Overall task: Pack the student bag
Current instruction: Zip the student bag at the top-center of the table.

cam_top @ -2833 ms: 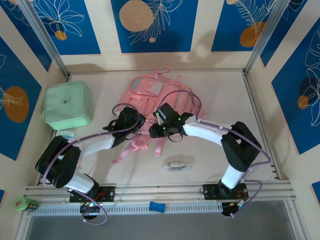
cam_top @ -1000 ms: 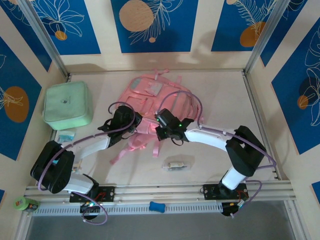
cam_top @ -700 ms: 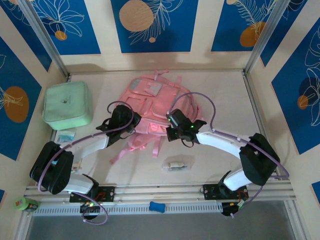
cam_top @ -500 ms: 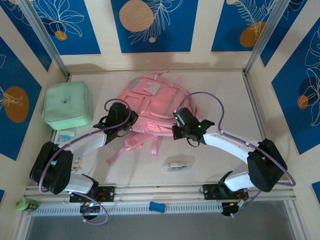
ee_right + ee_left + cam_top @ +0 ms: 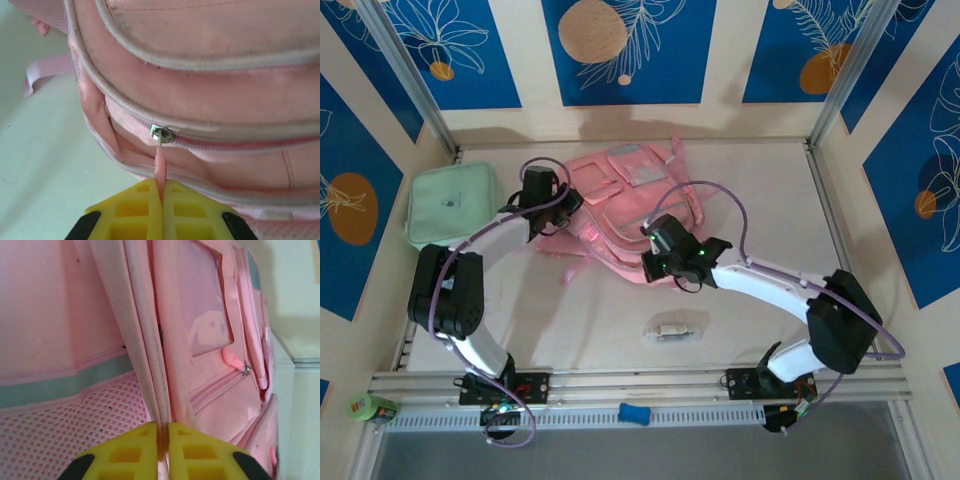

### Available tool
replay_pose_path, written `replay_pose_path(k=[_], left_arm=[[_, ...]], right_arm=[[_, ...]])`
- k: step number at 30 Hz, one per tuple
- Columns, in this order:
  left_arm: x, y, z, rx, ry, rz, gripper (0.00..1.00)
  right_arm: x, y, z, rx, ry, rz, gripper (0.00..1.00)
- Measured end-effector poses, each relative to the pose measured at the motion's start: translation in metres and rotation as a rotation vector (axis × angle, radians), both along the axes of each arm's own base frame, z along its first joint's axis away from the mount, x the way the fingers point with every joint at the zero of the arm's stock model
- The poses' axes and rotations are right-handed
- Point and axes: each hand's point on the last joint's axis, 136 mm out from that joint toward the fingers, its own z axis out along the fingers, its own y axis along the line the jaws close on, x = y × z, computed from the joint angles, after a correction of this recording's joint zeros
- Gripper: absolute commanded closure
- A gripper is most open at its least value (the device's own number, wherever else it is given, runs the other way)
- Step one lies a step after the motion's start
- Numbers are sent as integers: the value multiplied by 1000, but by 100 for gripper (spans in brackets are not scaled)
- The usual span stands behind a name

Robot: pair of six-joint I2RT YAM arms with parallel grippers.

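Observation:
The pink student bag [image 5: 630, 195] lies at the back middle of the table, skewed, its straps trailing left. At its left side my left gripper [image 5: 560, 207] is shut on a piped fabric edge [image 5: 150, 365] of the bag; that edge runs up from between the yellow fingers [image 5: 125, 452], beside pink mesh and a grey-blue band. My right gripper [image 5: 655, 264] sits at the bag's near edge, shut on the pink zipper pull [image 5: 160, 167]. The pull hangs from a metal slider [image 5: 162, 134] on a zip that is open to the slider's right.
A mint green square case [image 5: 453, 208] rests at the left wall, just beyond my left arm. A small pale object [image 5: 670, 330] lies on the table in front of the bag. A green roll [image 5: 370, 408] and a blue piece [image 5: 633, 412] sit by the front rail.
The bag has slid and turned toward the back left. My left gripper swung back and left with its edge. My right gripper went right, then came back left, at the bag's near edge.

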Motion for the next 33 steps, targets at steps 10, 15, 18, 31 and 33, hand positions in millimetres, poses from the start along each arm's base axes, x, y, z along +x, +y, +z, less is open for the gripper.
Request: replay_pose_path(k=[10,15,18,31,33], left_arm=[[-75,1,-42,-77,105,29,53],[-111,-42,-55,-118,161,2,49],[-115,-58,-49,-137,143,22,48],[-119,-69,-22,-190,71,98,53],[-121,-72,-6,-211,35,84,53]], right_arm=[[-2,4,-8,-5,26,-2,100],[-3,4,-10,-1,32,-11,100],[-3,3,-10,-2,35,-16,100],[-4,1,-14,-4,44,-30,100],[-4,0,-17,-6,46,-31,100]])
